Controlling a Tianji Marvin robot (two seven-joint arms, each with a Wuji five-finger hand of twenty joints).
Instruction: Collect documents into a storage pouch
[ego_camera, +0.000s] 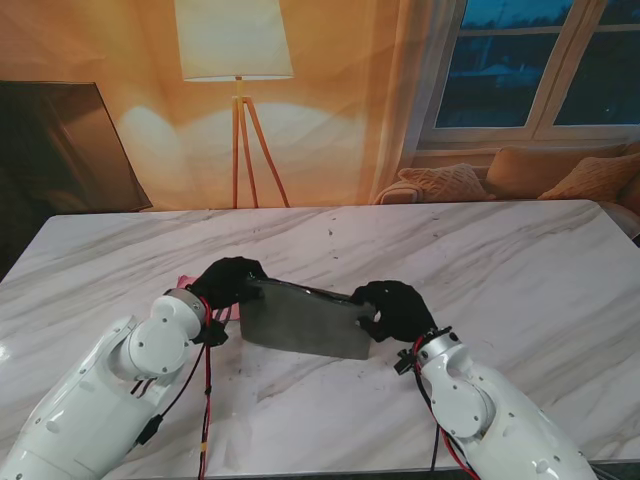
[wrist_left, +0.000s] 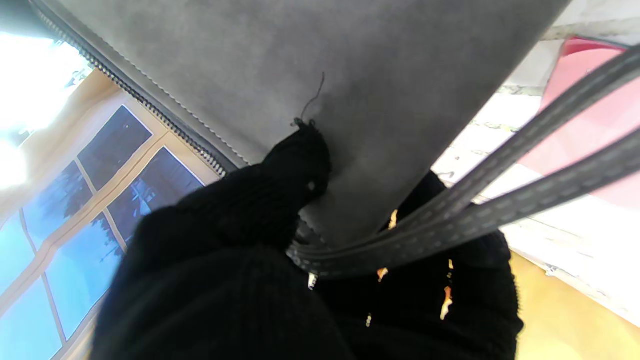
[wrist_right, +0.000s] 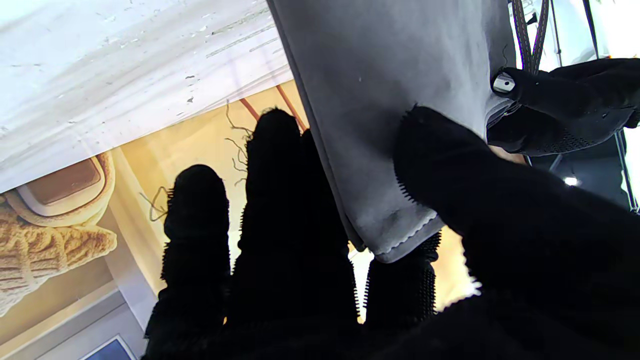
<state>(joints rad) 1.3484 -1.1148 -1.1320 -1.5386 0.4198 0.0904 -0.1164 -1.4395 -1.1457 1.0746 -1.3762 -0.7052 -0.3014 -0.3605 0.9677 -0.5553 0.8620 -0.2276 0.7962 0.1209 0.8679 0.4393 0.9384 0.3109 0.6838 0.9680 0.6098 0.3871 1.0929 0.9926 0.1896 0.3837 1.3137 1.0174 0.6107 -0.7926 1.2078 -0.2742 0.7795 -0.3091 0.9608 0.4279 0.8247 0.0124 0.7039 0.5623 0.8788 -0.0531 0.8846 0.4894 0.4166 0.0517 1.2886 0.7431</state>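
Observation:
A grey felt pouch is held up off the marble table, between both black-gloved hands. My left hand is shut on its left top corner; thumb and fingers pinch the fabric beside the zipper and a dark strap. My right hand is shut on the right end, thumb on the near face of the pouch, fingers behind it. A pink document lies on the table under my left hand, mostly hidden; it shows as a pink sheet in the left wrist view.
The table's far edge meets a floor lamp, a dark screen at the left and a sofa with cushions under a window at the right. Red and black cables hang from my left arm.

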